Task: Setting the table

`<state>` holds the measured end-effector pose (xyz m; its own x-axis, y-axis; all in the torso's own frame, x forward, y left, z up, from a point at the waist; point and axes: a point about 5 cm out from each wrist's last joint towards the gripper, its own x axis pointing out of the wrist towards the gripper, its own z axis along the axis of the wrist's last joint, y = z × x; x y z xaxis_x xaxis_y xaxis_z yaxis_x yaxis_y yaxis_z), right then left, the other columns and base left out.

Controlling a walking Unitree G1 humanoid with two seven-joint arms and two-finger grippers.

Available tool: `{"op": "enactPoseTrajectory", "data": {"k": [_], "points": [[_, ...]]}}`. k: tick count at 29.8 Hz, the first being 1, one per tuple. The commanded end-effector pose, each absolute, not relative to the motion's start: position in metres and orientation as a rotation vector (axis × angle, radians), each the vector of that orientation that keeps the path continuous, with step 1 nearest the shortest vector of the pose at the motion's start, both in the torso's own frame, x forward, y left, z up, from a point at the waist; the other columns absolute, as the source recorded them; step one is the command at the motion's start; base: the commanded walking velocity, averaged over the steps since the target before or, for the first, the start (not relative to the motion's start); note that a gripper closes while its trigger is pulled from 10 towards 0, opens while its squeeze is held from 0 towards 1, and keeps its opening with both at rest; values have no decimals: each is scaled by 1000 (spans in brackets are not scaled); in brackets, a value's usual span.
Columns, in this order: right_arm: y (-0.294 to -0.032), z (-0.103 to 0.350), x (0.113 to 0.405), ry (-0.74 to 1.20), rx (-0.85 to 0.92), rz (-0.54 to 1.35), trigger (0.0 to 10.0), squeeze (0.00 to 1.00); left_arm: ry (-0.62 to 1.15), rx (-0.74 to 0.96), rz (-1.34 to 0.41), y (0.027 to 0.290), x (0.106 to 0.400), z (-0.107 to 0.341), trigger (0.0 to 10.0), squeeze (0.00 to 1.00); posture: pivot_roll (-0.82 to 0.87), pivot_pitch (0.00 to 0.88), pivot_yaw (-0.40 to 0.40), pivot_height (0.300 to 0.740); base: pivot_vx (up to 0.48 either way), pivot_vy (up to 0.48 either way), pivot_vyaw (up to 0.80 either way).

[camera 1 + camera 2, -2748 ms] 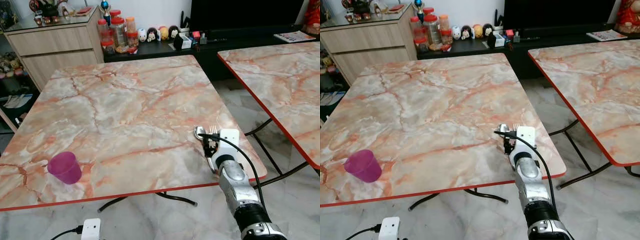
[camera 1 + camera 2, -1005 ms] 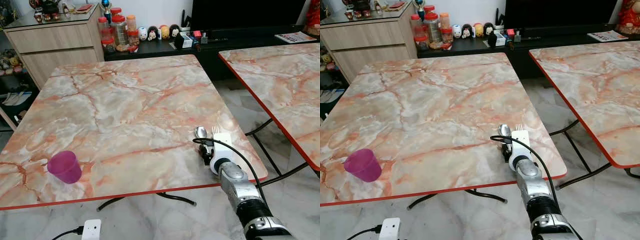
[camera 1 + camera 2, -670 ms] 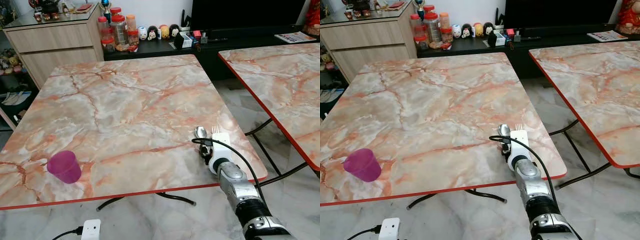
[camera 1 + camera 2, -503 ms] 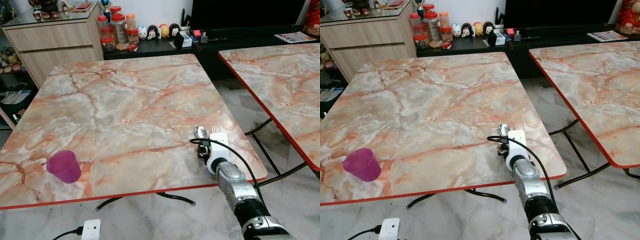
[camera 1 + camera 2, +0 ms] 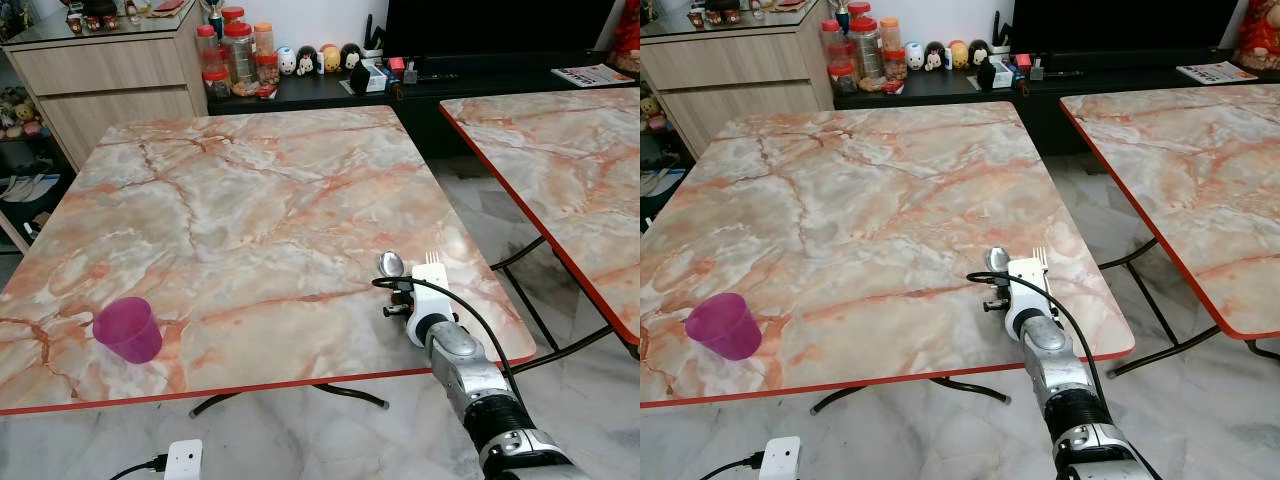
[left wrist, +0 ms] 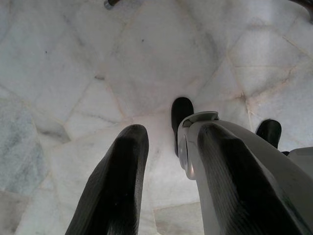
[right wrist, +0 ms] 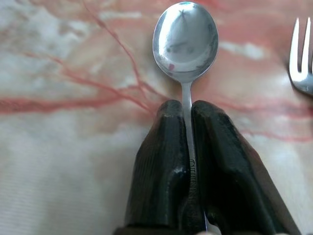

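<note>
A silver spoon (image 7: 186, 41) lies on the marble table (image 5: 250, 200) near its front right corner. My right gripper (image 7: 187, 110) is shut on the spoon's handle, and its black fingers (image 5: 400, 297) rest low on the tabletop. A silver fork (image 5: 432, 260) lies just to the right of the spoon, apart from it; its tines show in the right wrist view (image 7: 301, 58). A purple cup (image 5: 128, 330) stands upright near the front left edge. My left gripper (image 6: 171, 132) hangs open over the tiled floor.
A second marble table (image 5: 560, 160) stands to the right across a gap of floor. A wooden cabinet (image 5: 110, 90) and a low black shelf with jars (image 5: 240, 55) line the back wall. The white housing of my left gripper is above the floor in front.
My right gripper has shifted a little to the left with the spoon, widening the gap between spoon and fork. The head view has also moved slightly.
</note>
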<state>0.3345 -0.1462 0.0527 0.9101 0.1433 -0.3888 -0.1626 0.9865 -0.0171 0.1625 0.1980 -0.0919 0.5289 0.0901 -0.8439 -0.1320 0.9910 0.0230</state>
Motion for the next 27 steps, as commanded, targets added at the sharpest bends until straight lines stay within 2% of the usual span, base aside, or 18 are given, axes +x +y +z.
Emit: {"op": "enactPoseTrajectory", "data": {"k": [1, 4, 5, 11, 27], "points": [[-143, 58, 337, 354, -63, 168, 0, 0, 1030, -48, 145, 200, 158, -94, 10000, 0, 26, 0, 13, 740, 0, 0, 0], [-141, 82, 344, 188, -61, 172, 0, 0, 1018, -45, 144, 201, 161, -92, 10000, 0, 21, 0, 23, 740, 0, 0, 0], [-141, 94, 347, 101, -50, 160, 10000, 0, 1010, -43, 144, 201, 163, -92, 10000, 0, 18, 0, 27, 740, 0, 0, 0], [-146, 112, 351, -10, -49, 107, 10000, 0, 996, -10, 132, 201, 167, -90, 10000, 0, 14, 0, 33, 740, 0, 0, 0], [-147, 113, 349, -56, -72, 99, 10000, 0, 994, 7, 161, 204, 164, -90, 10000, 0, 13, 0, 31, 740, 0, -459, 0]]}}
